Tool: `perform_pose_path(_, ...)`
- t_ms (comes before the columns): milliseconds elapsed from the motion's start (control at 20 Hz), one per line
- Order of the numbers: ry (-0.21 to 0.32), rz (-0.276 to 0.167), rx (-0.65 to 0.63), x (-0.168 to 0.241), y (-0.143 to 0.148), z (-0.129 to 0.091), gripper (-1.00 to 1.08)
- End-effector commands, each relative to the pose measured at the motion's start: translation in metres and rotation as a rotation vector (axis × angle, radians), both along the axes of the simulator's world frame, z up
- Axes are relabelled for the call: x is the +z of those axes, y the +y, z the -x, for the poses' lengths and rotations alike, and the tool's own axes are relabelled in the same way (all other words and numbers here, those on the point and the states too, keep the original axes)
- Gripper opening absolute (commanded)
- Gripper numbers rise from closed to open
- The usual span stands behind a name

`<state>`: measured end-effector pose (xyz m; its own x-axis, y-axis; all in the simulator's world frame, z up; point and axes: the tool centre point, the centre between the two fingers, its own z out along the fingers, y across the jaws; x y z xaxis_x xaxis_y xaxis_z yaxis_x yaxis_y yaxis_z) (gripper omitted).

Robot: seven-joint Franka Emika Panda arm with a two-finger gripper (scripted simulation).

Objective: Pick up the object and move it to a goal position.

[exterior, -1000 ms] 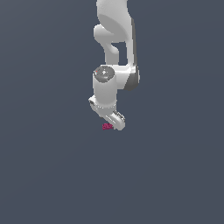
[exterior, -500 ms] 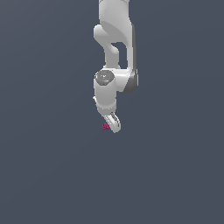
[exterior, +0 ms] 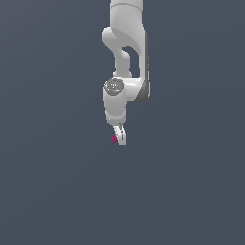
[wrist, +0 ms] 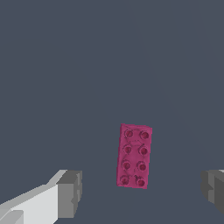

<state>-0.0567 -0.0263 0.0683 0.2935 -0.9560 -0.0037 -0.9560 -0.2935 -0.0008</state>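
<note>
The claw (wrist: 140, 192) hangs wide open with nothing in it: in the wrist view one grey pad (wrist: 70, 194) stands well to one side of the pink brick (wrist: 134, 155) and the other pad sits at the far edge of the picture, so there is clear air on both sides of the piece. The brick is a studded two-by-four block lying flat on the dark grey floor (wrist: 87, 65), its long axis running roughly across the line between the pads, so the fingers face its long sides. From the exterior view I see the white arm (exterior: 127, 57) reaching straight down, the claw's fingers stacked one behind the other, and only a sliver of magenta peeking out on the exterior view's left of the fingertips; whether the tips are already down at the brick's level I cannot tell from there. The step in hand looks to me like the approach for the grasp, and to do it well I would want the claw centred a little better, since the brick seems to lie off the midpoint and slightly farther forward than the pads, then lowered until the pads flank its long sides before closing squarely, so the small block is not nudged or twisted away. As for containers, I see none: no bin, tray or box anywhere, and no goal marker that I can make out.
</note>
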Motion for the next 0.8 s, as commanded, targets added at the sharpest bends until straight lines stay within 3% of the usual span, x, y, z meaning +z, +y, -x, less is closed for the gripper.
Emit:
perform_pose_path(0,0.000,0.002,-0.039,-0.003,-0.001,0.002,1.00)
perform_pose_path(750,0.000,0.004,-0.084,-0.018,-0.001,0.006,1.00)
